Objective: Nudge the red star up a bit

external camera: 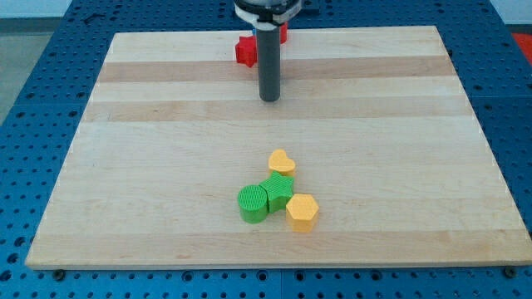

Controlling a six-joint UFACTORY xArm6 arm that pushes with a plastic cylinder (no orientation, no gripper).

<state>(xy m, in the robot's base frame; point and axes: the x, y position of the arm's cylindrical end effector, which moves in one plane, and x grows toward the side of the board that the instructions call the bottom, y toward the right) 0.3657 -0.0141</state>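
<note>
A red block (246, 51) lies near the board's top edge, partly hidden behind my dark rod; its star shape cannot be made out fully. A second bit of red (283, 33) shows to the right of the rod, higher up. My tip (269, 99) rests on the board just below and slightly right of the red block, apart from it.
A cluster sits lower on the wooden board (125, 208): a yellow heart (282, 162), a green star-like block (278, 190), a green cylinder (253, 204) and a yellow hexagon (302, 212). Blue perforated table surrounds the board.
</note>
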